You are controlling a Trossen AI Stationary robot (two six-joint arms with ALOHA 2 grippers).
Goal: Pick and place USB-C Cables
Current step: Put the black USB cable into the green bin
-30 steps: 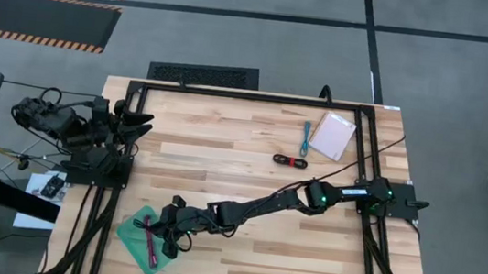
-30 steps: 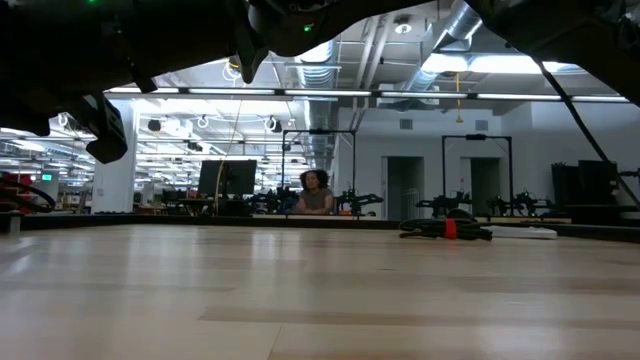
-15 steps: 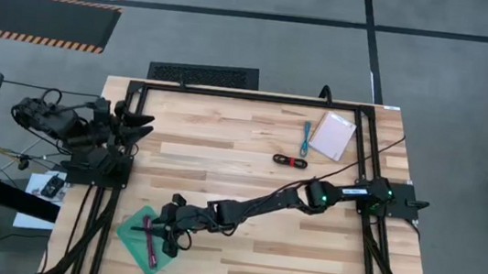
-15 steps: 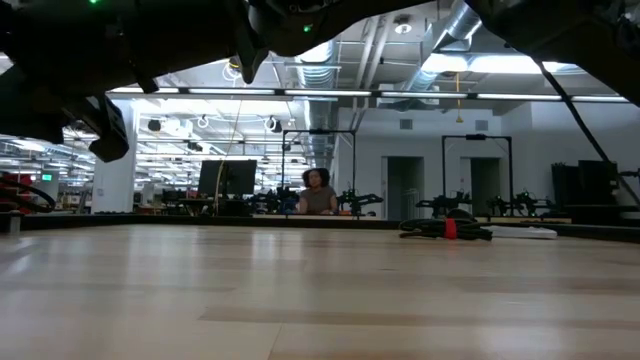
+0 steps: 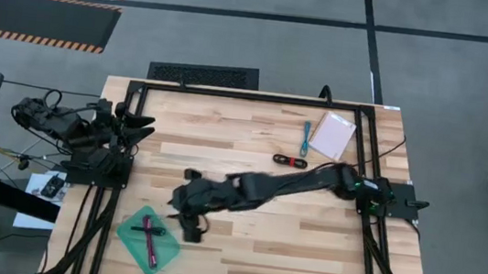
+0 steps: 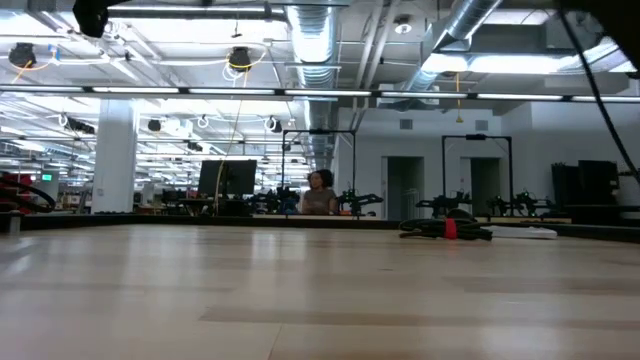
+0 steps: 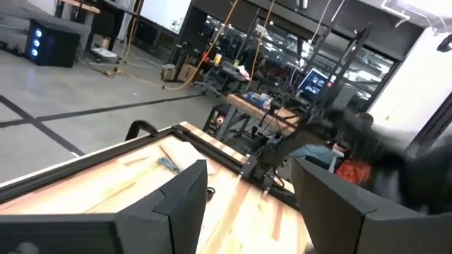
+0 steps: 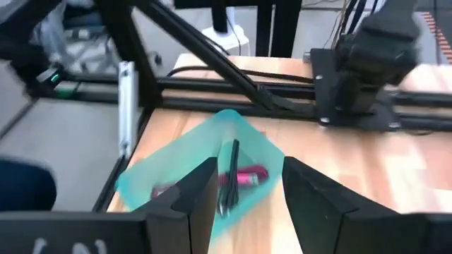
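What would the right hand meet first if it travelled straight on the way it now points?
Probably the green tray. The right hand, open and empty, aims toward the table's front-left corner, where the tray holds the magenta cable and a black cable. Its height above the table is unclear, so it might pass over.

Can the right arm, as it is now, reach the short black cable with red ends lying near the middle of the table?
Probably yes. The right gripper is open and empty, and the black-and-red cable lies uncovered beside that arm.
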